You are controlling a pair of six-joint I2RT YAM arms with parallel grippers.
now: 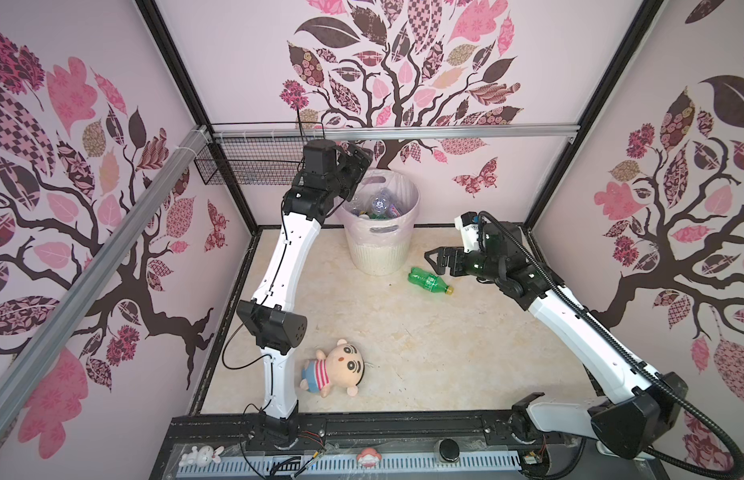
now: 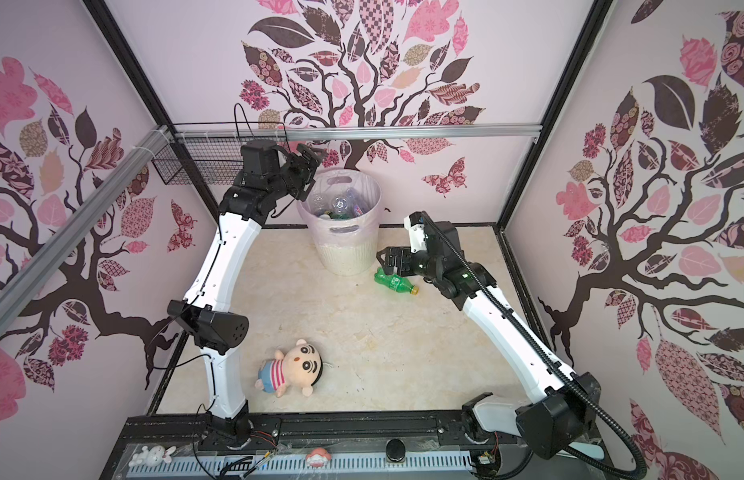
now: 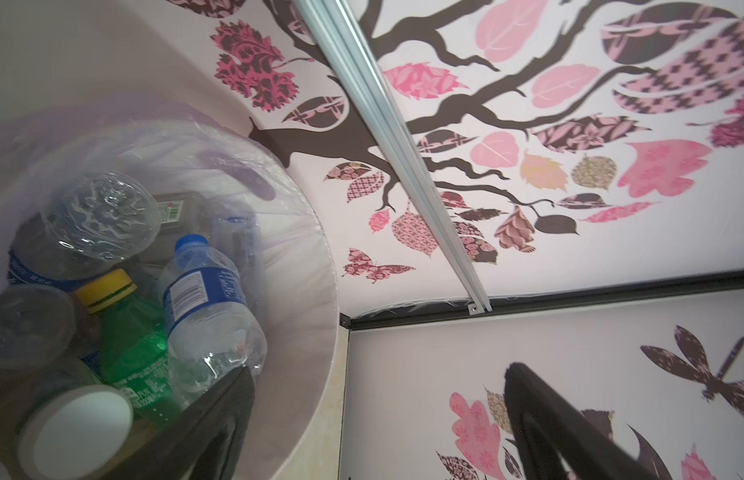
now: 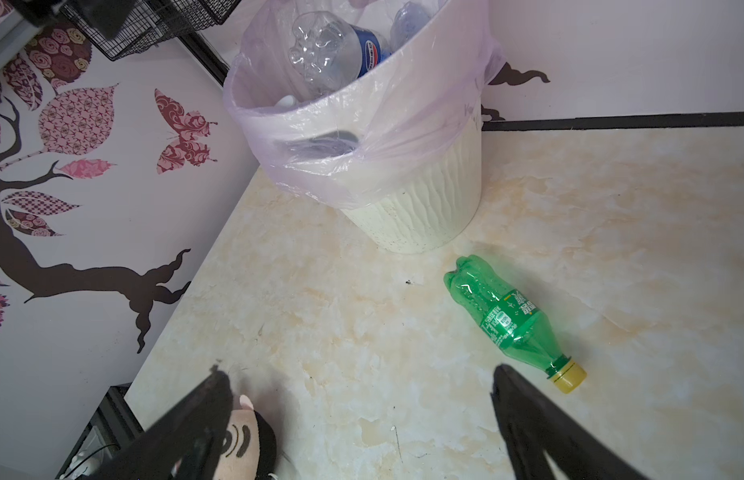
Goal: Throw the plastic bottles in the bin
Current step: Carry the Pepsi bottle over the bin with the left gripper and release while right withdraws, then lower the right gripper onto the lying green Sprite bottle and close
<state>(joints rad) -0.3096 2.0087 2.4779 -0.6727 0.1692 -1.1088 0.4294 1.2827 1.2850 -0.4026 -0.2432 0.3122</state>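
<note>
Bottles point(image 3: 212, 307) crowd the bin point(image 1: 378, 253); one green bottle point(image 4: 507, 320) lies beside it, both jaws wide, apparently empty.

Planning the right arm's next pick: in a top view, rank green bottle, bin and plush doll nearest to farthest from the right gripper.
1. green bottle, lying just beside the right gripper.
2. bin, to its left.
3. plush doll, front left.

You see a ribbed matt plastic bin point(image 4: 424, 208), its liner bag point(image 4: 403, 137) glossy film, a shiny green plastic bottle point(image 4: 507, 320), a plush doll point(image 1: 337, 370); the tabletop point(image 4: 341, 324) looks smooth, perhaps laminate.
</note>
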